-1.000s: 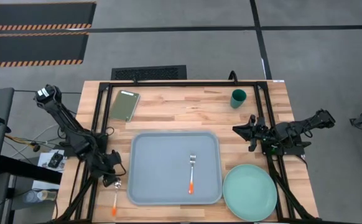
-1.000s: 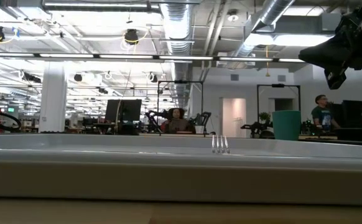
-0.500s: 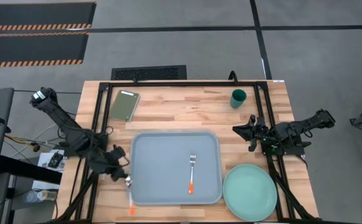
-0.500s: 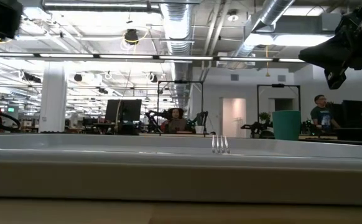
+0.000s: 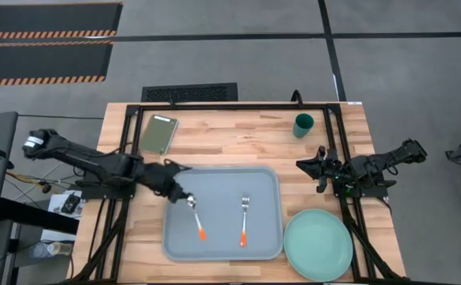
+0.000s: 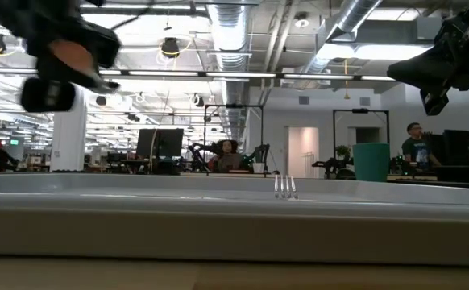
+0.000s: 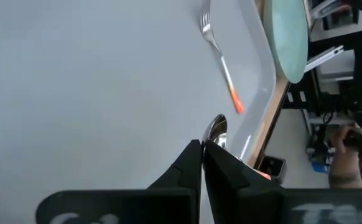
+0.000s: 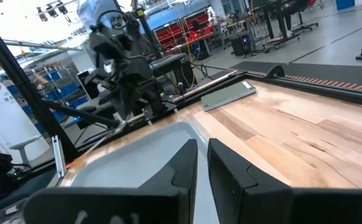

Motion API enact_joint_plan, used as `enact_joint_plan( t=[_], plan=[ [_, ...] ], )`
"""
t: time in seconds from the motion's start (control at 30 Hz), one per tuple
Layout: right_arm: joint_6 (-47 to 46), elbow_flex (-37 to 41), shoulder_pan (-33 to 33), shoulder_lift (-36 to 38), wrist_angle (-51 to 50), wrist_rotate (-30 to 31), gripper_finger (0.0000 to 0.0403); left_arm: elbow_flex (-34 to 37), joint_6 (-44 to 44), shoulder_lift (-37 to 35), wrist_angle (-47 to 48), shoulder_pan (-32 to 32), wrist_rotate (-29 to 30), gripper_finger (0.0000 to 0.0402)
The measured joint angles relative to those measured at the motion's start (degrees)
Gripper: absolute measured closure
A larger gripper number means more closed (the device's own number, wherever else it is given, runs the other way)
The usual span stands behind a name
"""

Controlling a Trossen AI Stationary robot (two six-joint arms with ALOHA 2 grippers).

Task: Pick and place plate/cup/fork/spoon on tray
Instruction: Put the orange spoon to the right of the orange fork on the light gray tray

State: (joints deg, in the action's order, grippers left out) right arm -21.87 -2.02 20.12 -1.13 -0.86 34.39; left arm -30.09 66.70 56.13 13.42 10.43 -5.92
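The right gripper [image 8: 202,163] fills the 6 o'clock edge, its two dark fingers [image 8: 182,168] pressed almost together with only a thin slit between them; beyond them lies the pale tray [image 8: 150,149], its rounded rim running toward 9 o'clock; the wooden tabletop [image 8: 305,137] spreads toward 3 o'clock; an olive-green pad [image 8: 229,96] lies flat on the wood near 1 o'clock, a small gap from the tray; the left arm [image 8: 126,68] stands dark at 11 o'clock above the tray's far side; a workshop with shelves lies behind.
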Motion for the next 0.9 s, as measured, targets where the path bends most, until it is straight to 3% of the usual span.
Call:
enact_joint_plan(
  t=[0.2,0.5,0.73,0.9],
  plan=[
    [0.0,0.0,0.0,0.0,0.0,0.0,0.0337,-7.1,-13.2,12.7,-2.5,-7.4,-6.7,0.0401],
    [-0.2,0.0,0.0,0.0,0.0,0.0,0.0337,-27.7,-33.0,34.8,0.2,-12.2,-12.9,0.0401],
    [-0.2,0.0,0.0,0.0,0.0,0.0,0.0337,-43.8,-38.8,49.7,1.3,-12.7,-17.6,0.0401],
    [-0.2,0.0,0.0,0.0,0.0,0.0,0.0337,-51.4,-41.1,57.1,3.1,-12.2,-19.5,0.0401]
  ],
)
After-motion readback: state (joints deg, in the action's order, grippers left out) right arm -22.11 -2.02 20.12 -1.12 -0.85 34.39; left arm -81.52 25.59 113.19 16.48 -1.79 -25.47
